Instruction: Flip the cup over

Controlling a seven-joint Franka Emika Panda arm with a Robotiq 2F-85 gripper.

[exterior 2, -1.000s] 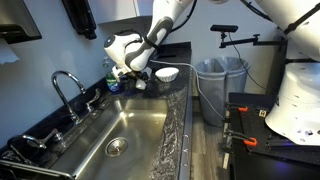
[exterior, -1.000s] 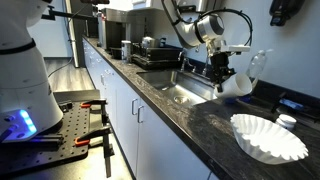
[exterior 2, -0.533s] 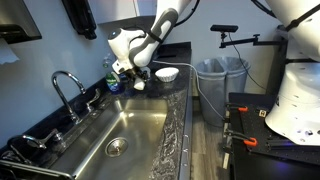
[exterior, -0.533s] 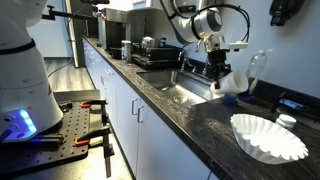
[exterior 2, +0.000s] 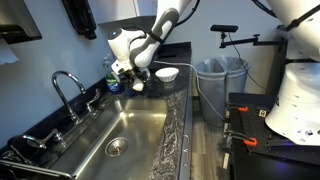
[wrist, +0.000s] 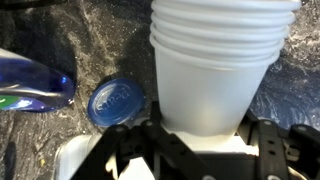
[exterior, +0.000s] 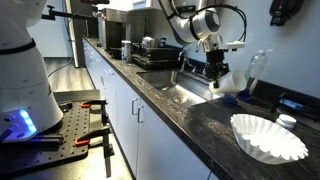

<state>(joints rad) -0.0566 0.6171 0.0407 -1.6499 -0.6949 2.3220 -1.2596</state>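
The white tapered cup (wrist: 215, 70) fills the wrist view, its ribbed wide end pointing away from the camera and its narrow end between the jaws. My gripper (wrist: 203, 138) is shut on the cup's lower part, one finger on each side. In an exterior view the gripper (exterior: 221, 72) holds the cup (exterior: 233, 82) just above the dark counter, right of the sink. In an exterior view the gripper (exterior 2: 136, 78) hides most of the cup (exterior 2: 139, 85).
A blue round lid (wrist: 115, 102) and a blue-tinted bottle (wrist: 30, 85) lie on the counter beside the cup. A fluted coffee filter (exterior: 268, 137) and a small white container (exterior: 287, 121) sit nearer. The sink (exterior: 180, 92) and faucet (exterior 2: 68, 85) are close by.
The gripper has lifted slightly with the cup in it over the last second. In the last half second almost nothing has moved.
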